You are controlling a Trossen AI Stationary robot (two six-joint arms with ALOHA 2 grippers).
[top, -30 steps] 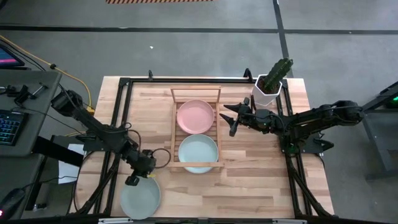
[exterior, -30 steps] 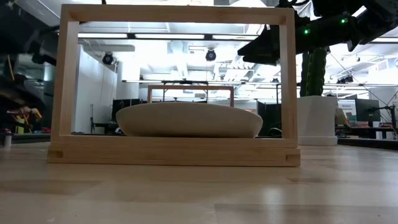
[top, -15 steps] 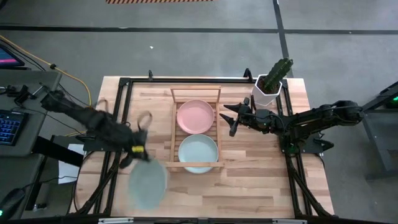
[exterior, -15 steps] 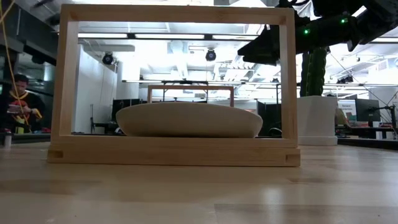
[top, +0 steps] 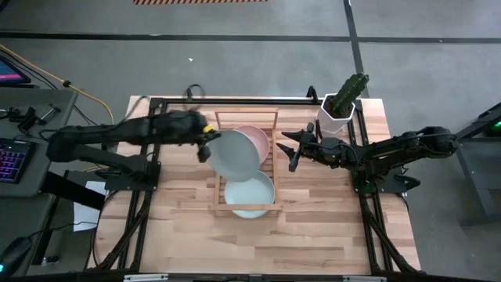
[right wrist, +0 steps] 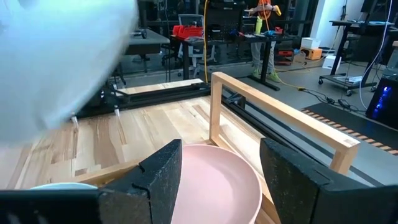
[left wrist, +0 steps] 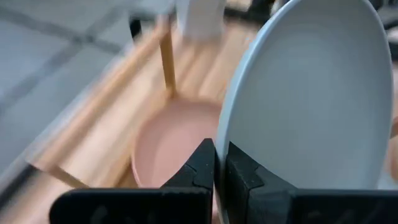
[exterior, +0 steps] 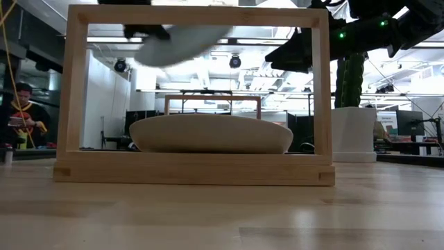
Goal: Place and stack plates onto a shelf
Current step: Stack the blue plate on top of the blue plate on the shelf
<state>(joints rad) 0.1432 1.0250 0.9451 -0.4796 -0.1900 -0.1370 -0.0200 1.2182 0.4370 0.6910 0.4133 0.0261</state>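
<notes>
My left gripper is shut on a pale mint plate, held in the air over the wooden shelf. The held plate also shows in the low view. A pink plate lies in the shelf's far half, partly hidden by the held plate. Another mint plate lies in the near half. My right gripper is open and empty, hovering just right of the shelf. My left gripper pinches the held plate's rim between its two fingers, at the plate's left edge, one finger on each face. The fingers come about level from the table's left. The plate is lifted clear and tilted above the pink plate.
A white pot with a green cactus stands at the far right, behind my right arm. The shelf's raised end frame stands at its near end. A person stands in the room beyond the table.
My left gripper has risen from the table's near left corner and swung toward the far edge and the right, to above the shelf. The mint plate has gone with it, lifted clear of the table and tipped.
</notes>
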